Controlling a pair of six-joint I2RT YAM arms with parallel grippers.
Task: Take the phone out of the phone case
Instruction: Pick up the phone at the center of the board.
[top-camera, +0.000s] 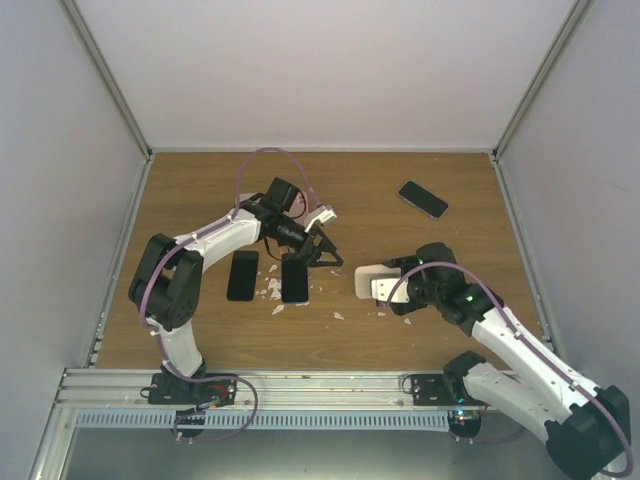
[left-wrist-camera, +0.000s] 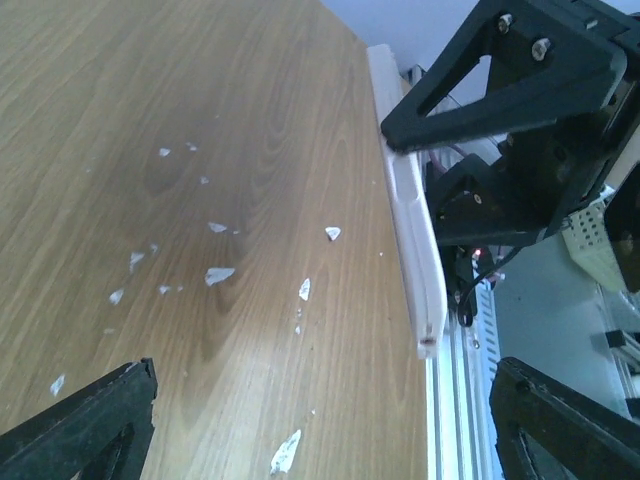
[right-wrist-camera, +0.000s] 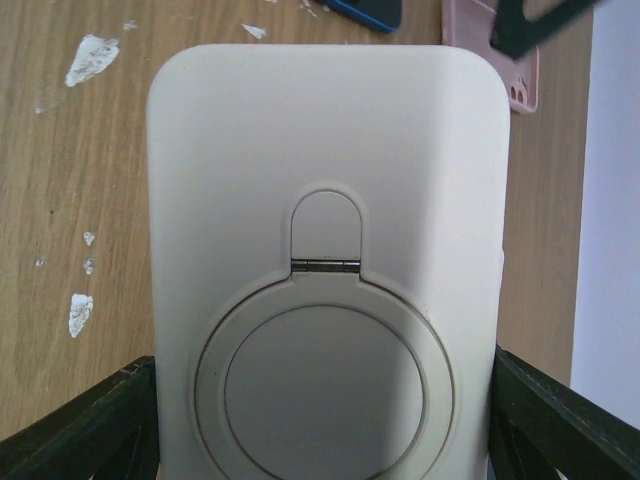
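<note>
case location: phone case (right-wrist-camera: 325, 150), cream, held in the right gripper (right-wrist-camera: 325, 400) right of table centre. Its back and ring stand (right-wrist-camera: 325, 390) face the right wrist camera.
hidden: the case's front shows in no view, so I can't tell whether a phone sits inside. The left wrist view gives only a thin white edge.
cut off: the bottom of the case and both right finger bases run out of frame. In the top view the right arm covers the case's near end.
hard to read: a pink flat piece (right-wrist-camera: 465, 40) with holes lies beyond the case, possibly another case, partly behind a left finger. Can't tell if the held case touches the table (left-wrist-camera: 150, 100).
right tool: jaws closed on the case's long edges, one finger on each side.
left tool: left gripper (top-camera: 330, 260) spread wide, nothing between the fingers, only bare wood and white flecks (left-wrist-camera: 220, 274) below.
left arm pose: elbow folded at the left, forearm reaching up-right to table centre, gripper angled down toward the case.
right arm pose: stretched from its base up-left, wrist low, gripper pointing left.
other items: black phone (top-camera: 242, 275) and second black phone (top-camera: 295, 281) lie flat by the left gripper. Dark phone (top-camera: 423, 199) is far right, well apart.
</note>
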